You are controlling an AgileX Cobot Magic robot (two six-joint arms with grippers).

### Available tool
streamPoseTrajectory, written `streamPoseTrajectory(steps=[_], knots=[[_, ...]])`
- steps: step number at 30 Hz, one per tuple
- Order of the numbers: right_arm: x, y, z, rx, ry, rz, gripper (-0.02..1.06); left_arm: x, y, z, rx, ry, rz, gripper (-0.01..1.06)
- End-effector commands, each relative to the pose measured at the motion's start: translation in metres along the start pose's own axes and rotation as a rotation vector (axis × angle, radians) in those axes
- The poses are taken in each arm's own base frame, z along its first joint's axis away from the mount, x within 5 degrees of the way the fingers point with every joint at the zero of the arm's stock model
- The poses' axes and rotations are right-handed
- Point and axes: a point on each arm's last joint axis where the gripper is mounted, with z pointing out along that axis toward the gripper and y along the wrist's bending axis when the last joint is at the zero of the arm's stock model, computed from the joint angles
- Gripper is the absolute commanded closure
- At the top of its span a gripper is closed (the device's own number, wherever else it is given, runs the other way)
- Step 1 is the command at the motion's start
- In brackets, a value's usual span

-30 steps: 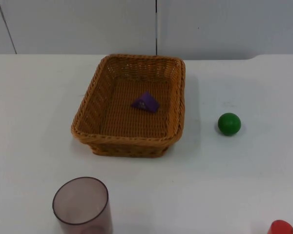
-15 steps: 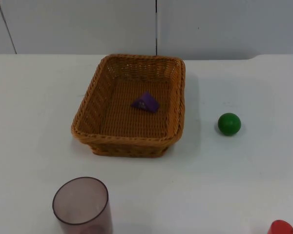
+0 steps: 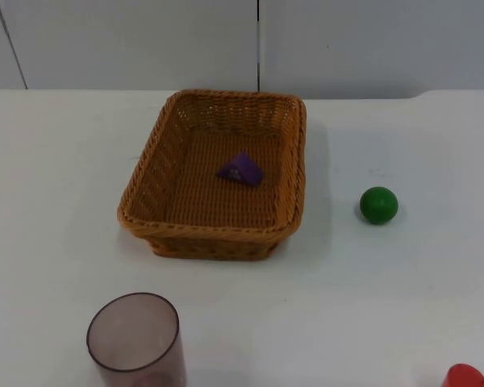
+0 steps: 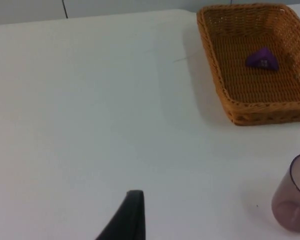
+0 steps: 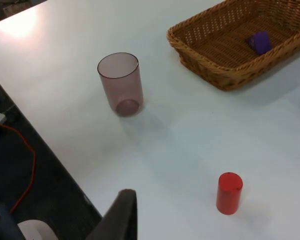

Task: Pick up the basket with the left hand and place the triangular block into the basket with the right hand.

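A brown wicker basket [image 3: 153,189] stands on the white table, near its middle. A purple triangular block [image 3: 241,169] lies inside it on the woven floor. The left wrist view has the basket [image 4: 217,80] with the block [image 4: 262,59] in it, well ahead of one black fingertip [image 4: 127,220]. From the right wrist, the basket [image 5: 200,50] and the block [image 5: 260,42] appear far off, beyond a black fingertip [image 5: 121,215]. Both arms wait away from the basket. Neither gripper touches anything.
A translucent purple cup [image 3: 135,339] stands at the front left, also seen as cup [image 5: 121,82] and cup [image 4: 294,200]. A green ball [image 3: 378,205] lies right of the basket. A red cylinder [image 3: 464,376] stands at the front right, cylinder [image 5: 229,193].
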Motion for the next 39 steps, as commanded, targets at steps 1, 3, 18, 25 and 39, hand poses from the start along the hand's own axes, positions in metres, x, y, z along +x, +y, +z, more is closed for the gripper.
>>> streamPoseTrajectory(steps=[1, 3, 18, 25, 39], knots=[[0.0007, 0.0007, 0.0001, -0.007, -0.001, -0.004, -0.01, 0.001, 0.001, 0.0002, -0.008, -0.002, -0.013, 0.0], [0.0007, 0.0007, 0.0001, -0.007, -0.001, -0.004, -0.01, 0.001, 0.001, 0.0002, -0.008, -0.002, -0.013, 0.0], [0.0001, 0.0033, 0.0013, 0.315, -0.023, 0.163, -0.01, 0.0007, 0.001, 0.0002, -0.009, -0.006, -0.013, 0.0], [-0.0005, 0.0046, 0.0026, 0.568, -0.038, 0.291, -0.01, 0.0007, 0.001, 0.0002, -0.009, -0.006, -0.013, 0.0], [-0.0007, 0.0052, 0.0034, 0.667, -0.043, 0.346, -0.01, 0.0007, 0.001, 0.0002, -0.009, -0.006, -0.013, 0.0]])
